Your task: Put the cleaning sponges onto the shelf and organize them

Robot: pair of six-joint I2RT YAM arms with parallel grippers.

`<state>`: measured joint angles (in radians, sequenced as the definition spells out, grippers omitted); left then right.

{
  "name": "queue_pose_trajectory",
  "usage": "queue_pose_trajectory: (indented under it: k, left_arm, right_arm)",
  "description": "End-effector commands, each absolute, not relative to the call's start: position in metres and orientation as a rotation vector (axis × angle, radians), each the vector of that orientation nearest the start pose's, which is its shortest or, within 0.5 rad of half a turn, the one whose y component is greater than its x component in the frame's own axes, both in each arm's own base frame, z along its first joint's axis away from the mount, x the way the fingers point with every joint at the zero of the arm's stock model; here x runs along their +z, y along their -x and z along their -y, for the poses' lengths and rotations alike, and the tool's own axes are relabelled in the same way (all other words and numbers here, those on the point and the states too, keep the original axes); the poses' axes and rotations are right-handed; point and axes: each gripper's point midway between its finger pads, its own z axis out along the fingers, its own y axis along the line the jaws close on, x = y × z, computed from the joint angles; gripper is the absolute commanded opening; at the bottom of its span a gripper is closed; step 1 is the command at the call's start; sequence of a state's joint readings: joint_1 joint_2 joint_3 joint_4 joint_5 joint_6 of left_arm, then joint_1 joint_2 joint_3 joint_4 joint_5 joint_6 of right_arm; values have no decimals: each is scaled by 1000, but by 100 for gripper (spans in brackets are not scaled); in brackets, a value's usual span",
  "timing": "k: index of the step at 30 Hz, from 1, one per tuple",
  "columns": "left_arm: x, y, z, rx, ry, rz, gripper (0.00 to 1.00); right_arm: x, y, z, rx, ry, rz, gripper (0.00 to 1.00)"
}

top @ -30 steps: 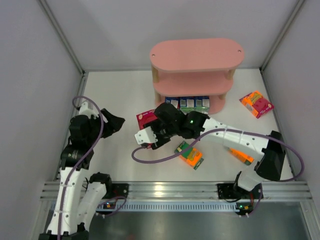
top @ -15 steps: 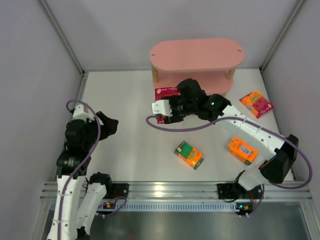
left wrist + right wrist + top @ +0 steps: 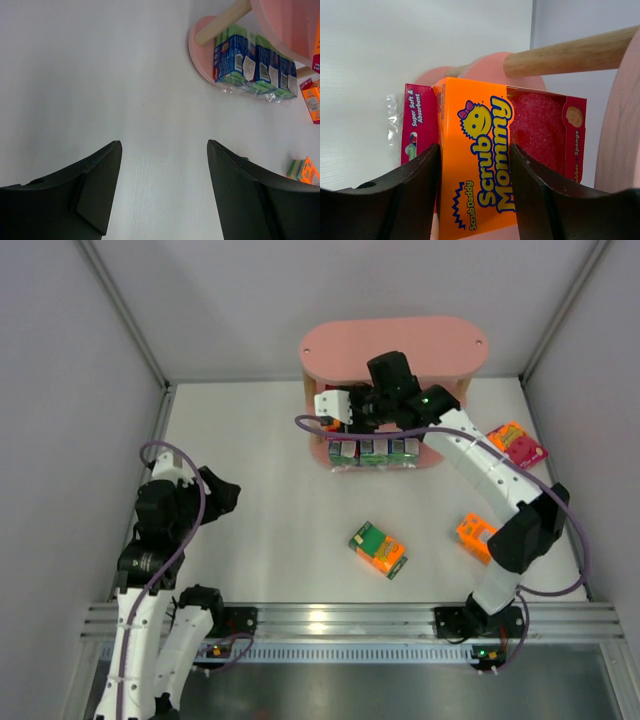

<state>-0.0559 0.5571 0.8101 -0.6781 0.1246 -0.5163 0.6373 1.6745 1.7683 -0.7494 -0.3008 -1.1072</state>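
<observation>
Jaws of the left gripper (image 3: 164,146) stand wide with nothing between them, high over the white table (image 3: 250,540) on its own side, well apart from the shelf. Farther out, three packs lie loose on the table: a green-and-orange pack (image 3: 378,548) near the middle, an orange pack (image 3: 477,536) just beside the right arm's elbow, and an orange-and-pink pack (image 3: 517,446) towards the right wall. Beyond them the right gripper (image 3: 475,148) is clamped across a boxed orange-and-pink sponge (image 3: 530,125), holding it at the left end of the pink shelf (image 3: 400,350), about level with the middle board and close to a wooden post (image 3: 570,49). Whether the box rests on the board I cannot tell. A row of blue-and-green packs (image 3: 372,450) stands on the bottom board. The step in hand looks like setting this sponge on the middle tier. The next move likely calls for easing it in past the post, lowering until the box sits flat, and only then letting go.
</observation>
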Motion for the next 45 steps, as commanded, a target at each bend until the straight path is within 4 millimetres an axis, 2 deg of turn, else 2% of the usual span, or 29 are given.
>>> queue_pose_trajectory:
  k: [1,5,9,15,19,27,36,45]
  left_arm:
    - [234,-223,58,-502,357,-2001,75]
    - [232,-222,59,-507,354,-2007,75]
    - [230,-222,60,-511,353,-2012,75]
    - [225,-222,61,-514,358,-2026,75]
    - [224,-222,62,-524,359,-2032,75]
    - [225,-222,62,-527,355,-2029,75]
    - [227,-222,65,-543,357,-2029,75]
    - [228,-222,66,-552,356,-2028,75]
  right_arm:
    - [291,-388,-300,90,1812,-1247,42]
    - [280,-402,-303,99,1813,-1260,44]
    - [276,-414,-302,86,1790,-1280,55]
    - [274,-420,-296,72,1761,-1301,71]
    - [275,-421,-294,65,1752,-1303,77]
    - [288,-421,-292,57,1698,-1291,81]
    - [310,-409,-291,75,1657,-1251,83]
    - [321,-403,-289,86,1632,-1238,85]
